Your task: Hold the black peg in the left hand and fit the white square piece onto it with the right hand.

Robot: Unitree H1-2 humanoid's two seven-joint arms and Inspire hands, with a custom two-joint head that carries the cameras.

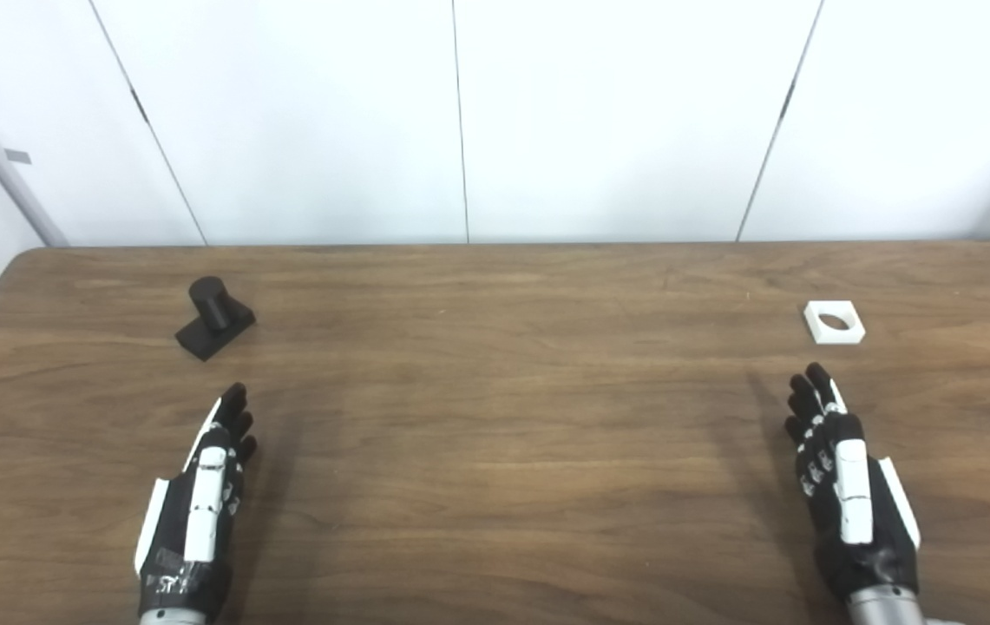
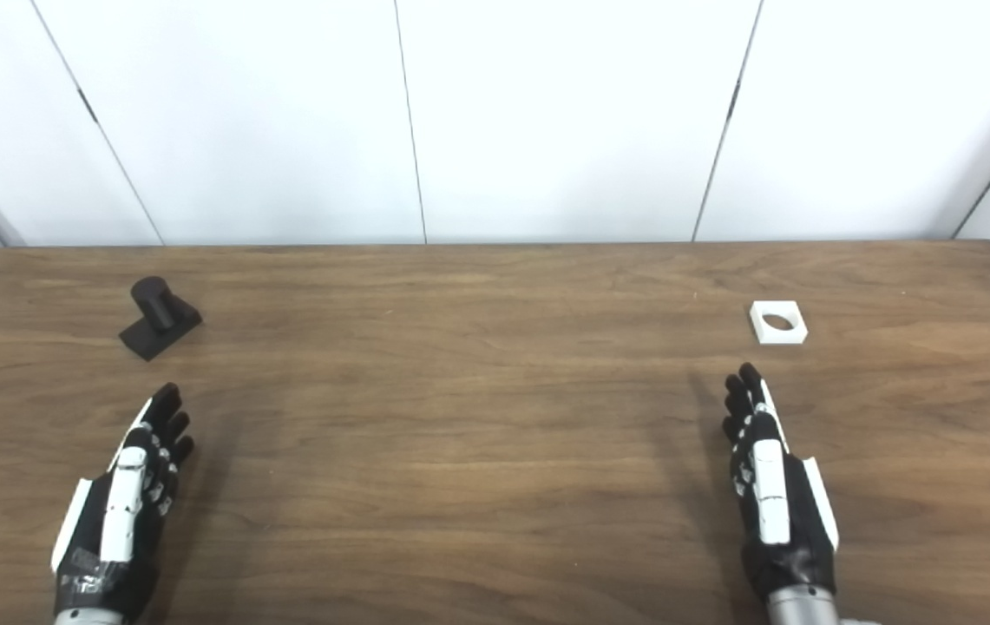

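1. While both arms reach in from the near edge of the wooden table [image 1: 495,434], neither hand has hold of anything. The left hand [image 1: 199,503] is unclenched and empty, its fingers [image 1: 234,417] stretched forward and only slightly spread.
2. The right hand [image 1: 846,486] matches it: released, holding nothing, fingers [image 1: 811,399] extended toward the far side of the table.
3. Both hands are turned on edge, thumb side up, palms facing one another across the middle of the table. They sit low over the tabletop and throw soft shadows on their inner sides; whether they rest on the wood or hang just above it I cannot tell.
4. Beyond the left hand, on the table's left part, stands the black peg [image 1: 215,318]: a short round post upright on a flat black base turned at an angle to the table's edge. It is apart from the fingertips, untouched.
5. Beyond the right hand, on the table's right part, the white square piece [image 1: 834,322] lies flat with its round hole facing up. It is near the fingertips but clear of them, and well apart from the peg.
6. The table is dark brown wood grain with rounded far corners.
7. Behind the table rises a plain white wall [image 1: 616,113] of panels split by thin dark seams.
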